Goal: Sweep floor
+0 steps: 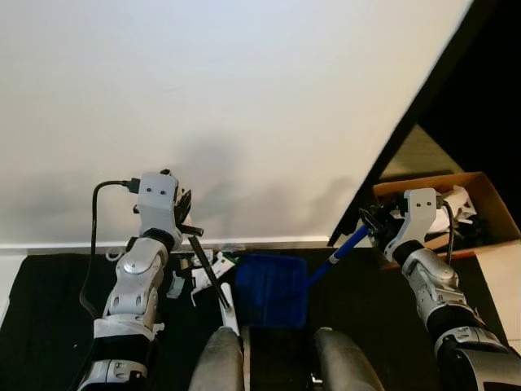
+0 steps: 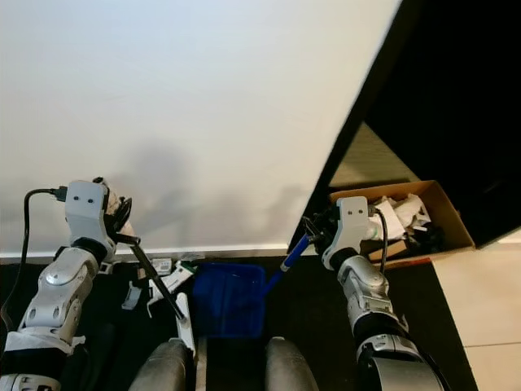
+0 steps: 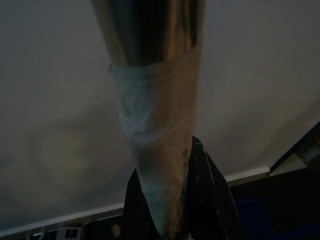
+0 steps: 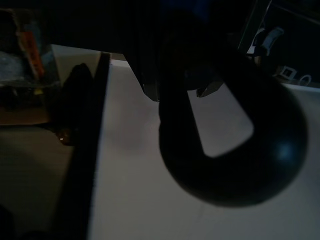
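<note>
A blue dustpan (image 1: 273, 289) lies on the black floor by the wall's white baseboard. Its blue handle (image 1: 342, 248) rises to the right into my right gripper (image 1: 376, 224), which is shut on it. The right wrist view shows the handle's dark looped end (image 4: 230, 150) close up. My left gripper (image 1: 186, 224) is shut on a broom's thin dark handle (image 1: 207, 273), which slants down to a white head (image 1: 230, 314) just left of the pan. In the left wrist view, the taped metal shaft (image 3: 160, 150) sits between the black fingers. White scraps (image 1: 203, 273) lie left of the pan.
A white wall (image 1: 244, 106) stands straight ahead, with a dark opening (image 1: 480, 73) at the right. An open cardboard box (image 1: 480, 195) holding crumpled paper sits on the floor at the right, behind my right arm. My own legs (image 1: 220, 358) show at the bottom edge.
</note>
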### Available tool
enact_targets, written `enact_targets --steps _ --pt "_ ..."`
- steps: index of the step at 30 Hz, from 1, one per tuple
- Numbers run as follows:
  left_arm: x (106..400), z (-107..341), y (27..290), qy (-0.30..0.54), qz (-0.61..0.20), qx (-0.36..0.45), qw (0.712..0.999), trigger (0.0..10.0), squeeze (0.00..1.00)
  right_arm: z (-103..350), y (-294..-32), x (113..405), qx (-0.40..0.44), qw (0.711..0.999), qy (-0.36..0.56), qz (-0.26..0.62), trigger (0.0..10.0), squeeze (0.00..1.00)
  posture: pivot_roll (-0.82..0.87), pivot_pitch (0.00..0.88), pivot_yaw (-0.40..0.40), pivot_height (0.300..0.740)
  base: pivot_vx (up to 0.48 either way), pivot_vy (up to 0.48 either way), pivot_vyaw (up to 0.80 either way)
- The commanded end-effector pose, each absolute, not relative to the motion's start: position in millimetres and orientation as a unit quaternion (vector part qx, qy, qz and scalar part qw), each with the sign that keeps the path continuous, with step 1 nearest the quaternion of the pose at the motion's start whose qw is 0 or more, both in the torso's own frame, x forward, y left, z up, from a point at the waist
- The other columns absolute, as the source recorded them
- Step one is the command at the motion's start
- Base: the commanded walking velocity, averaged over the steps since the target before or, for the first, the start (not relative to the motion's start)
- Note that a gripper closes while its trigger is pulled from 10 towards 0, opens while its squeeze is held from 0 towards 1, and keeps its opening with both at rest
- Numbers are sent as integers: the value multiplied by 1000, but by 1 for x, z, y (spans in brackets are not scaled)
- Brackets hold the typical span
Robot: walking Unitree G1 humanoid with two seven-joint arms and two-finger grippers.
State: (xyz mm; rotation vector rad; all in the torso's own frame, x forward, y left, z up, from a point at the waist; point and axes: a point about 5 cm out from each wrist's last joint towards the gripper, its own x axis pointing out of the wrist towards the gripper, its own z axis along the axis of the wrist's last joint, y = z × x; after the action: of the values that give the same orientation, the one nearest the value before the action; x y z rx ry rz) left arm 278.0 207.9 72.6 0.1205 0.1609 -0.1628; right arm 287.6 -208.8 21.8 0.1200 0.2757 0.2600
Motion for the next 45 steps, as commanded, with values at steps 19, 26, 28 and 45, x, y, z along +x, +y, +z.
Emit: enact_targets --steps 19,26,28,45 --pt "274 83 244 76 -67 115 988 10000 0 56 -268 297 19 989 116 85 10000 0 84 77 -17 740 0 0 0" --pt "277 101 257 57 -76 129 987 10000 0 97 -305 308 2 996 69 49 10000 0 80 82 -6 740 0 0 0" --pt "278 103 258 54 -74 130 987 10000 0 102 -307 309 -2 997 65 46 10000 0 80 82 -6 740 0 0 0" --pt "279 111 258 47 -101 145 983 10000 0 79 -310 300 -151 974 160 51 10000 0 91 91 4 740 0 0 0"
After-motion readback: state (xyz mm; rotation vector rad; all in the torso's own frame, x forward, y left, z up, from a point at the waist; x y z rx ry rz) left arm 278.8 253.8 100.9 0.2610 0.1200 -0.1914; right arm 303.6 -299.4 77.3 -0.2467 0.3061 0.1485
